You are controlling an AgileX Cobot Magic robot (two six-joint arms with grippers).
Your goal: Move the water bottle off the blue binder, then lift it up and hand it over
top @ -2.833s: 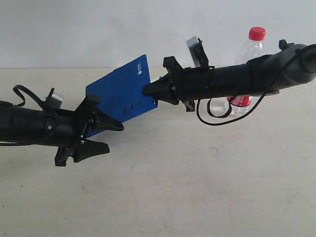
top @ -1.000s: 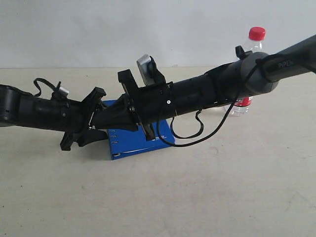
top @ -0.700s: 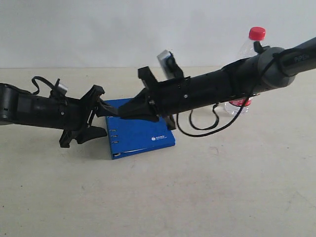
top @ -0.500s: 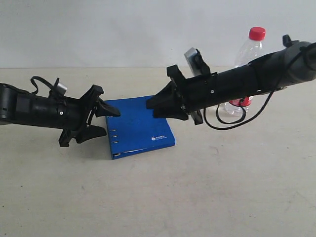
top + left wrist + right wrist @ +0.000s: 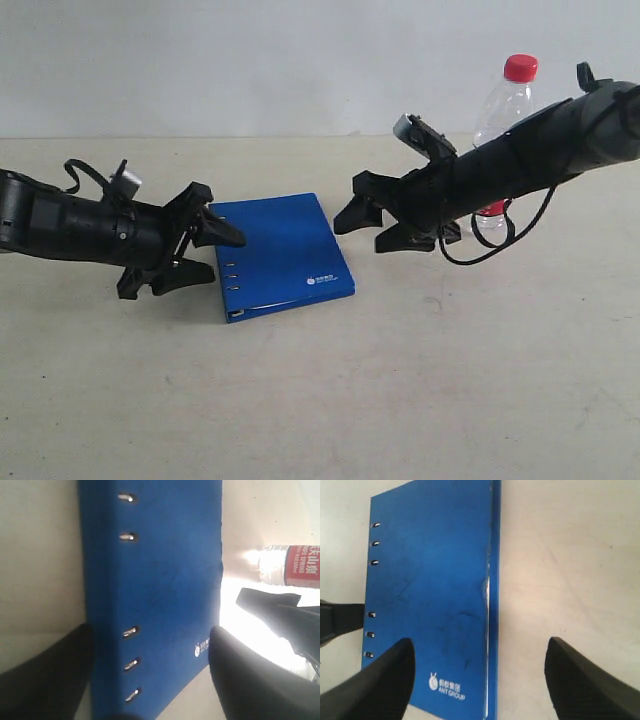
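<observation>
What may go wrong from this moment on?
The bottle stands close by the right arm and its hanging cable; a swing might tip it. The binder lies flat on the table, and the open left gripper sits at its spine edge; closing there might only push the binder or scrape the table.

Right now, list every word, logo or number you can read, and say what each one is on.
"ANT GROUP": white print in the logo on the binder cover, right wrist view.
Chinese characters just above it: "蚂蚁集团".
"NONGFU SPRING": small print on the bottle label, left wrist view, only just legible.
Larger white Chinese characters on that label: partly cut off, "夫山泉" readable.
Exterior view: both too small to read.
No numbers.
</observation>
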